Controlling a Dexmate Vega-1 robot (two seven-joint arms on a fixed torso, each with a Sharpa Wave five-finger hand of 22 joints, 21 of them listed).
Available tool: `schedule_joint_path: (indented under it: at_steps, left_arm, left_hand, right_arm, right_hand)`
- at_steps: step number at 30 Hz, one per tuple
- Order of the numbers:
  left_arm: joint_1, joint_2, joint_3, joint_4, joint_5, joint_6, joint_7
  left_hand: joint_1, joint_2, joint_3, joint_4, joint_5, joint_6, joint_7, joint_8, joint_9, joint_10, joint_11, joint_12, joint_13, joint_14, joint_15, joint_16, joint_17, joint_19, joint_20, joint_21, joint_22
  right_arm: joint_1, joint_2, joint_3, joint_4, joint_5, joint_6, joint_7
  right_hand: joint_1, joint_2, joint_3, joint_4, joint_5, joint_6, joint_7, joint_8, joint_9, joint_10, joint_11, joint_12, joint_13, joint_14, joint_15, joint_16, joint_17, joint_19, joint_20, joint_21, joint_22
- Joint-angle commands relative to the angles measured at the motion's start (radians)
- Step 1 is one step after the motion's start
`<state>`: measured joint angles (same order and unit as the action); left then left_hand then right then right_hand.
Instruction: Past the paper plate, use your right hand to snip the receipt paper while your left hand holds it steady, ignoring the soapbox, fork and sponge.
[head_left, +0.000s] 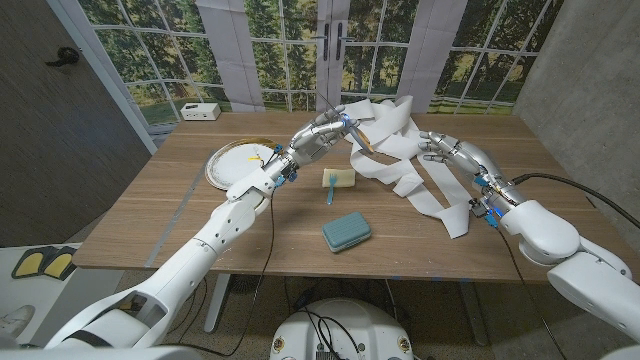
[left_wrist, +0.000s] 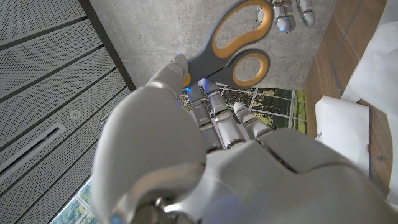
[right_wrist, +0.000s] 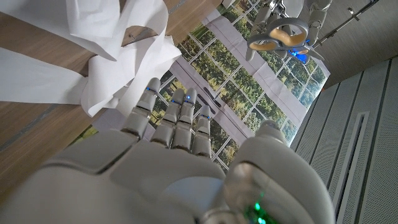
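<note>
Orange-lined grey scissors (left_wrist: 233, 46) are gripped in the left hand (head_left: 320, 137), raised above the receipt paper (head_left: 400, 150), though the task wants the right hand cutting, so a handover seems likely. That right hand (head_left: 440, 148) holds nothing, fingers loosely spread, hovering well above the paper. White paper lies tangled across the table's (head_left: 150, 215) far side. Well left of it sits the paper plate (head_left: 235, 160); nearer the robot lie a sponge with blue fork (head_left: 334, 182) and teal soapbox (head_left: 347, 231).

Even daylight from the windows (head_left: 330, 50); wrist views blur up close.
</note>
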<state>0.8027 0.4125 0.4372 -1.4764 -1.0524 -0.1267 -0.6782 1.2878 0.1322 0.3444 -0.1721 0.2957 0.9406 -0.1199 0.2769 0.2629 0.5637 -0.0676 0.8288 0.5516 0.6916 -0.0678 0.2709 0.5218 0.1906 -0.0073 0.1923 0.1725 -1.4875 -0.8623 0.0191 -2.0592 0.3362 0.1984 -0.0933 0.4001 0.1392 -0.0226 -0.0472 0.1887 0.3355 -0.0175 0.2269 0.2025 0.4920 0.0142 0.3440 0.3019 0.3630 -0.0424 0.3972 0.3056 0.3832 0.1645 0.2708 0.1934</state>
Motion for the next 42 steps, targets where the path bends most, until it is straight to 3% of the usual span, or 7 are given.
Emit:
schedule_joint_path:
  at_steps: [1,8,14,21,30,34,42]
  left_arm:
    - [-0.017,-0.031,0.009,0.049,0.003,-0.011,-0.039]
    - [-0.008,-0.035,0.002,0.049,-0.004,-0.012,-0.047]
    - [-0.006,-0.038,-0.003,0.057,-0.014,-0.008,-0.056]
    - [-0.012,-0.048,-0.003,0.078,-0.019,-0.004,-0.071]
    - [-0.015,-0.062,-0.002,0.092,-0.017,-0.008,-0.084]
    - [-0.014,-0.062,0.001,0.09,-0.012,-0.006,-0.083]
    - [-0.015,-0.064,0.006,0.085,-0.014,0.004,-0.09]
  left_hand:
    - [0.009,0.015,0.003,0.005,0.0,0.003,-0.005,0.007,0.002,0.136,-0.123,-0.001,0.0,-0.004,-0.174,-0.002,0.003,-0.006,0.001,-0.001,0.0]
    - [0.009,0.016,0.002,0.005,-0.002,0.002,-0.006,0.007,0.004,0.136,-0.124,-0.003,0.002,-0.005,-0.174,-0.003,0.004,-0.006,0.001,-0.001,0.0]
    - [0.01,0.016,0.001,0.005,-0.004,0.002,-0.006,0.006,0.003,0.137,-0.124,-0.004,0.004,-0.004,-0.174,-0.004,0.004,-0.007,0.001,0.0,0.0]
    - [0.01,0.017,0.001,0.006,-0.006,0.004,-0.008,0.006,0.003,0.138,-0.124,-0.006,0.005,-0.002,-0.174,-0.003,0.005,-0.008,0.0,0.0,0.0]
    - [0.01,0.016,-0.001,0.005,-0.008,0.004,-0.009,0.006,0.003,0.14,-0.125,-0.008,0.006,-0.002,-0.174,-0.004,0.006,-0.008,0.001,0.0,0.0]
    - [0.01,0.016,-0.001,0.006,-0.009,0.004,-0.01,0.005,0.003,0.138,-0.124,-0.01,0.006,-0.002,-0.174,-0.004,0.006,-0.008,0.002,0.0,0.0]
    - [0.01,0.017,-0.002,0.006,-0.011,0.005,-0.01,0.005,0.002,0.14,-0.124,-0.012,0.006,-0.002,-0.174,-0.004,0.007,-0.01,0.002,0.0,0.0]
  right_arm:
    - [-0.032,-0.007,0.033,-0.025,-0.013,-0.037,0.013]
    - [-0.038,-0.007,0.043,-0.052,-0.029,-0.065,0.01]
    - [-0.046,-0.01,0.048,-0.077,-0.037,-0.094,0.016]
    - [-0.058,-0.021,0.063,-0.106,-0.046,-0.126,0.031]
    - [-0.073,-0.016,0.084,-0.125,-0.033,-0.143,0.058]
    - [-0.075,-0.01,0.087,-0.126,-0.018,-0.136,0.074]
    - [-0.056,0.002,0.072,-0.121,0.025,-0.139,0.095]
  right_hand:
    - [0.021,-0.001,0.014,-0.012,0.001,0.028,0.007,0.005,0.002,0.087,-0.005,0.069,0.047,0.071,-0.049,0.04,0.032,0.069,-0.021,0.029,0.005]
    - [0.017,0.002,0.026,-0.015,-0.001,0.066,0.009,-0.003,0.002,0.183,-0.022,0.182,0.125,0.175,-0.071,0.077,0.066,0.156,-0.054,0.067,0.013]
    - [0.015,-0.005,0.027,-0.017,-0.002,0.069,0.012,-0.011,0.003,0.192,-0.025,0.221,0.161,0.212,-0.052,0.088,0.078,0.165,-0.053,0.072,0.014]
    - [-0.014,-0.033,0.013,-0.015,-0.002,0.033,-0.006,-0.026,0.005,0.0,0.016,0.191,0.211,0.124,0.01,0.019,0.076,0.136,-0.029,0.061,0.012]
    - [0.006,-0.056,0.015,-0.041,0.004,0.135,-0.072,0.011,0.001,0.051,0.055,0.144,0.146,0.115,0.058,-0.016,0.029,0.149,-0.025,0.059,0.003]
    - [0.032,-0.061,0.025,-0.065,0.008,0.169,-0.098,0.008,-0.005,-0.016,0.086,0.048,0.068,0.013,0.143,-0.093,-0.026,0.106,0.045,0.017,-0.013]
    - [0.069,-0.065,0.04,-0.09,0.008,0.191,-0.125,-0.008,-0.007,-0.121,0.123,-0.069,-0.019,-0.101,0.193,-0.175,-0.086,0.036,0.053,-0.053,-0.019]
